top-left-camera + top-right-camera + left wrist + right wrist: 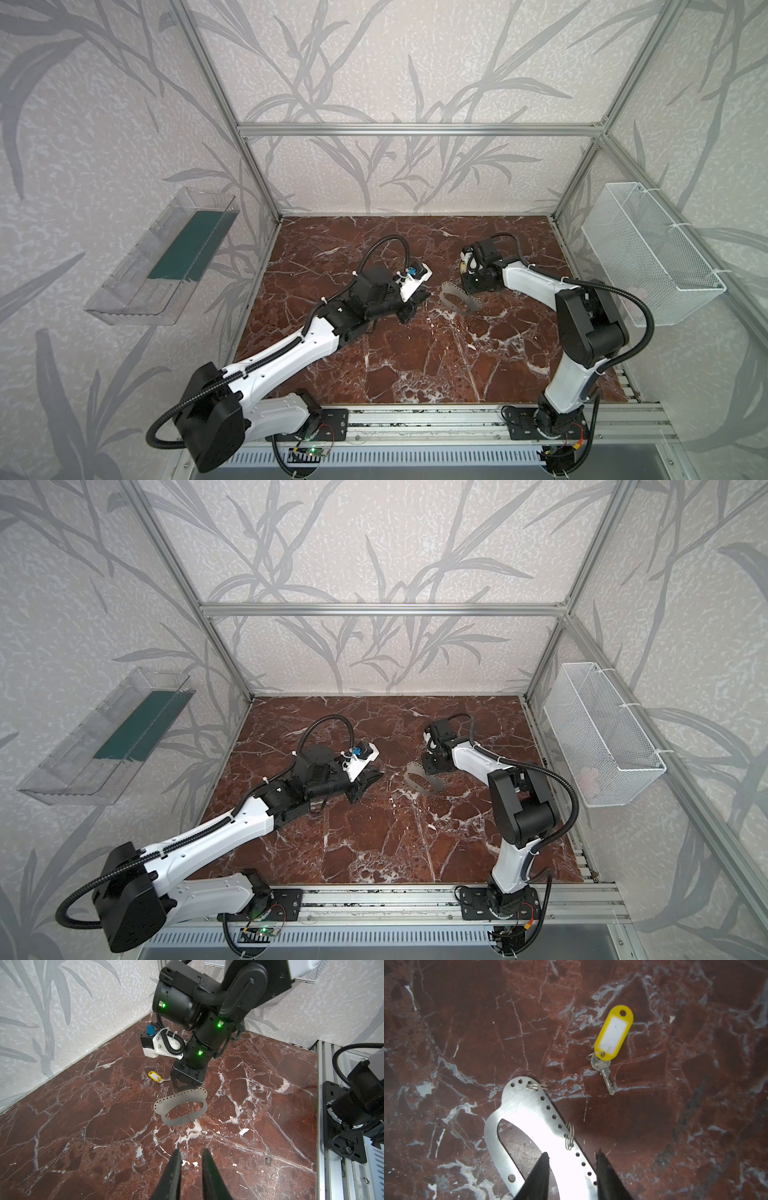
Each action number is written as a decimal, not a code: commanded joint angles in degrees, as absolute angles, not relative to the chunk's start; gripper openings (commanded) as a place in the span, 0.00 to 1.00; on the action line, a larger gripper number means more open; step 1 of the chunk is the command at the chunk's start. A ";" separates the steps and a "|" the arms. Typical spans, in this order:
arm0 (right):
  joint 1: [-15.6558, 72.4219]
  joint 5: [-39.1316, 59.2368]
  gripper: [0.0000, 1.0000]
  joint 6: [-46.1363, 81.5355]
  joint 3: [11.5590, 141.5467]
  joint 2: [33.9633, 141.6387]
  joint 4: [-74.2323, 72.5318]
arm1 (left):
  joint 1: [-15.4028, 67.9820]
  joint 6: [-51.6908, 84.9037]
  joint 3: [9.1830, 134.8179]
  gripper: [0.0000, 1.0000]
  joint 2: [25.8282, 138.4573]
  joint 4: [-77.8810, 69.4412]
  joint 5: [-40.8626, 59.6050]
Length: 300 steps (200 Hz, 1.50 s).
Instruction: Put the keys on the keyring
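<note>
A silver key [606, 1076] lies flat on the marble, joined by a small ring to a yellow tag [613, 1031] with a white label. Close by lies the keyring [529, 1109], a flat oval metal plate with a large cutout and a row of rim holes. Two small split rings [569, 1136] hang in those holes. My right gripper [572, 1153] points down, open across the plate's holed band, one finger in the cutout and one outside the rim. The left wrist view shows it at the plate's [180, 1098] far rim. My left gripper [191, 1150] hovers low to the plate's left, narrowly open and empty.
A white wire basket [652, 253] hangs on the right wall. A clear plastic bin [162, 257] hangs on the left wall. Aluminium frame posts stand at the back corners, and a rail [415, 424] with both arm bases runs along the front edge.
</note>
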<state>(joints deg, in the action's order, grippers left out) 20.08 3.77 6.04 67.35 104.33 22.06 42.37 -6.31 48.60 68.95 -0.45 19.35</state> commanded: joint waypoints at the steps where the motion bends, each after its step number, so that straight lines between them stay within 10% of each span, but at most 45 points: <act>1: 19.86 5.28 0.34 6.25 69.48 106.40 21.80 | 42.37 -6.16 50.29 0.21 69.00 0.26 19.00; 99: 19.86 5.56 0.00 6.49 71.24 109.10 22.59 | 42.44 -6.15 49.99 0.21 67.61 1.05 17.93; 300: 24.31 37.33 0.00 -10.49 47.68 67.91 -0.83 | 42.44 -7.39 50.75 0.26 62.25 0.92 16.97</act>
<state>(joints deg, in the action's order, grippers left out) 23.53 32.64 -8.43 48.40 70.76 5.02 42.37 -7.46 48.71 63.72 1.74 16.01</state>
